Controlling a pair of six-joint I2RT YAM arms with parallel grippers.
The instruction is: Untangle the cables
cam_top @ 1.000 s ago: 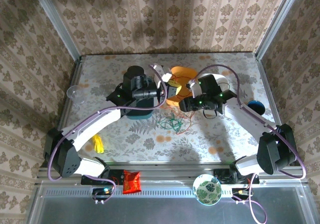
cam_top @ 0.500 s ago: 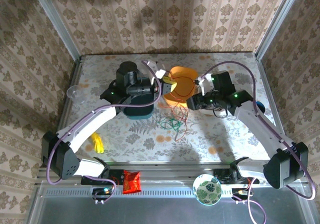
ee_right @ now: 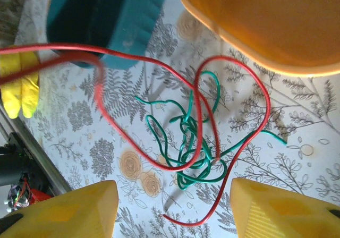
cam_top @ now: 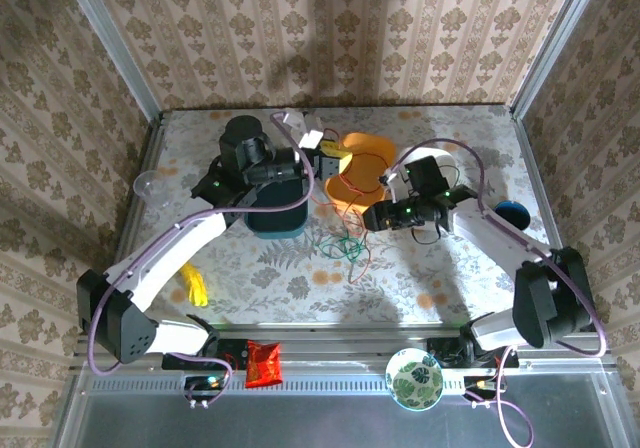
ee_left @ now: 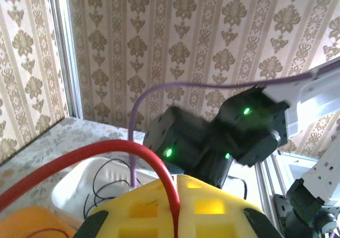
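Papered in beige damask on three sides, floored with a fern-and-flower cloth (cam_top: pixel 300 278). Clamps the red cable (ee_left: pixel 106 153) in the closed left gripper (ee_left: pixel 175 201), raised at upper centre of the overhead view beside the orange bowl's (cam_top: pixel 360 163) left rim. Hangs the right gripper (ee_right: pixel 172 211) open and empty over the tangle at centre frame: red loops threaded through the green cable (ee_right: pixel 186 142), lying on the cloth.

Likely to go wrong from here: cinching the green knot tighter by hauling red higher; dragging the whole bundle against the bowl or the teal box (ee_right: pixel 106 15); snagging red on the lilac arm hose (ee_left: pixel 175 85); pinching both colours at once with the right fingers.

Shows a thin black wire (ee_left: pixel 98 185) in a white tray (ee_left: pixel 69 187) behind. Elsewhere on the cloth: yellow item (cam_top: pixel 195 286) lower left, clear cup (cam_top: pixel 147 183) at left edge, blue disc (cam_top: pixel 512 211) at right. Fenced by aluminium posts (cam_top: pixel 105 38); red packet (cam_top: pixel 264 361) and patterned bowl (cam_top: pixel 415 378) on the rail at bottom.
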